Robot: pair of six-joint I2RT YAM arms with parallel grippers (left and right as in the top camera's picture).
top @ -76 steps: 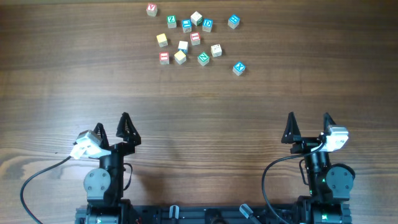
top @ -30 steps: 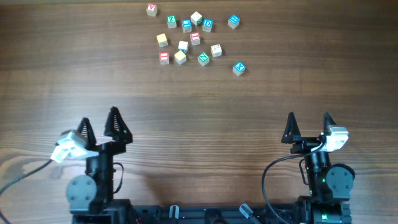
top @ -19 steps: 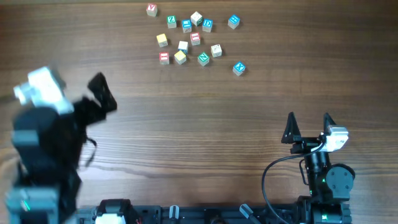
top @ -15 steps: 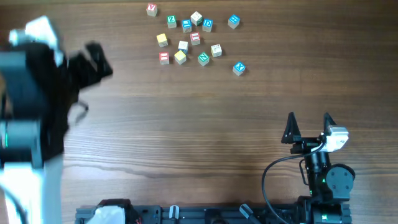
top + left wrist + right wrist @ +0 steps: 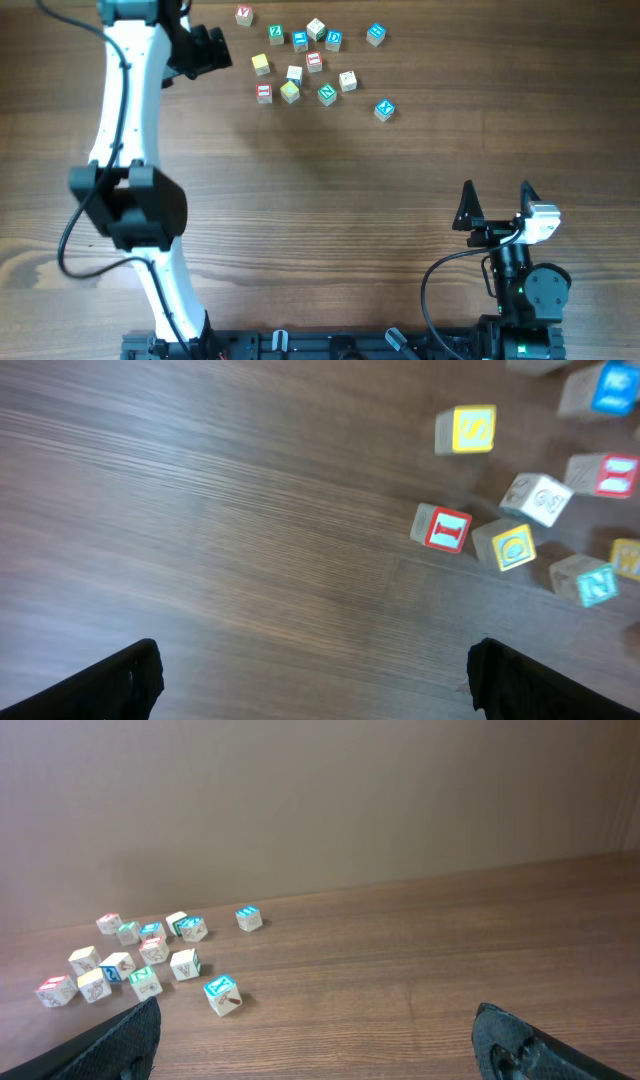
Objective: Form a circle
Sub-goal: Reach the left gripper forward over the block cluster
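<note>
Several small wooden letter cubes lie in a loose scatter at the far middle of the table, not in a circle. Among them are a green N cube [image 5: 327, 94], a red cube [image 5: 263, 92] and a yellow cube [image 5: 261, 64]. My left gripper [image 5: 213, 48] is stretched out to the far left, just left of the scatter, open and empty. In the left wrist view the red cube [image 5: 442, 527] and yellow cube [image 5: 466, 430] lie ahead and to the right of the open left gripper [image 5: 315, 685]. My right gripper [image 5: 496, 200] stands open and empty near the front right.
A blue cube [image 5: 384, 109] lies a little apart at the right of the scatter, and shows in the right wrist view as the nearest cube [image 5: 222, 994]. Another red cube [image 5: 244, 15] sits at the far edge. The left arm [image 5: 125, 120] spans the table's left side.
The left arm has swung up from the near edge to the far left and now points at the cubes. The cubes and the right arm have not moved.
</note>
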